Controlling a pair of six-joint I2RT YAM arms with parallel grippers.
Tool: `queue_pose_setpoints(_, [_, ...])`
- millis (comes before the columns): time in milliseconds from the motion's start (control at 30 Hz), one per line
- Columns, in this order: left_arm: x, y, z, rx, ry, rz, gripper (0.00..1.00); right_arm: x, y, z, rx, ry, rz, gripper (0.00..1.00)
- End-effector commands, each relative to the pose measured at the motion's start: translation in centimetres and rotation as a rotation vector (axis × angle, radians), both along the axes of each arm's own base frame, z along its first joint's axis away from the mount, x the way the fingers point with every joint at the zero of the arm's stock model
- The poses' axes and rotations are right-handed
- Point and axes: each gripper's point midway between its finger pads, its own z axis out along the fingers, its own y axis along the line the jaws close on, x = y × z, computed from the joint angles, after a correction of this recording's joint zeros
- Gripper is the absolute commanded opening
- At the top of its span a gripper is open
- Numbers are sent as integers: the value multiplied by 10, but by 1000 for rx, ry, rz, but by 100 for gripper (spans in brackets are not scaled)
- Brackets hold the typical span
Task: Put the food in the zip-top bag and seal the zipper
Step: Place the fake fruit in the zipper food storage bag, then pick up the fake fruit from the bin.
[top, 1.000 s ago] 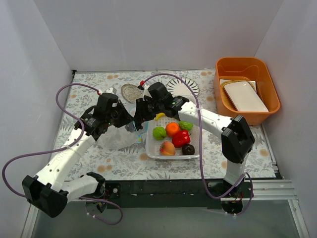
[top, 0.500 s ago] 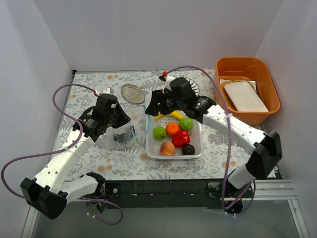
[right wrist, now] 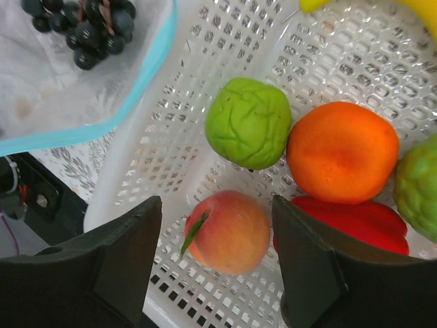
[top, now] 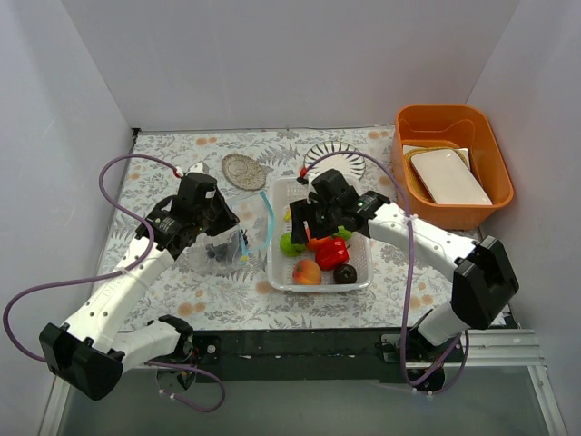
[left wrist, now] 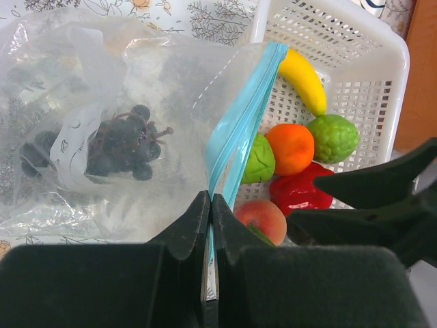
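The right pincer (right wrist: 215, 208) hangs over the white perforated plastic basket (right wrist: 136, 171) with its fingers spread wide and nothing gripped. The round toy peach (right wrist: 229, 232) lies straight beneath the gap, in the basket's near-left corner, so the coming move looks like a plain descent and a squeeze. Being round, it offers no long axis to line up with.

What crowds it:
- a wrinkled green ball (right wrist: 249, 123) just beyond it
- the glossy red pepper (right wrist: 348, 222) close against its right side
- the basket wall close on the left, where one finger must come down — likely the tight spot

The orange (right wrist: 341, 150), the yellow banana (left wrist: 304, 78), a second green ball (right wrist: 416, 184) and a dark brown ball (top: 345, 273) sit further off in the same basket.

The clear, crinkly zip-top bag (left wrist: 102, 82) lies on the flower-patterned counter (top: 182, 163) just left of the basket, with the bunch of dark grapes (left wrist: 116, 147) already inside. The left pincer (left wrist: 209, 205) is pressed together on the bag's mouth edge, pinching the thin blue-green zipper (left wrist: 239, 116) and holding that lip up beside the basket's left wall. The strip runs along that wall, away from the arm bases. How wide the mouth gapes I cannot tell.

With the left arm taken up — and the right already above the fruit — the right does the carrying, leftward over the wall.
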Motion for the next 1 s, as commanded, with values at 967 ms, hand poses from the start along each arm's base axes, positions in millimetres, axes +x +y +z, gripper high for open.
queue_pose_setpoints(967, [1,-1,-2,0,7,-12,0,44,31,-39,-116,-91,159,77])
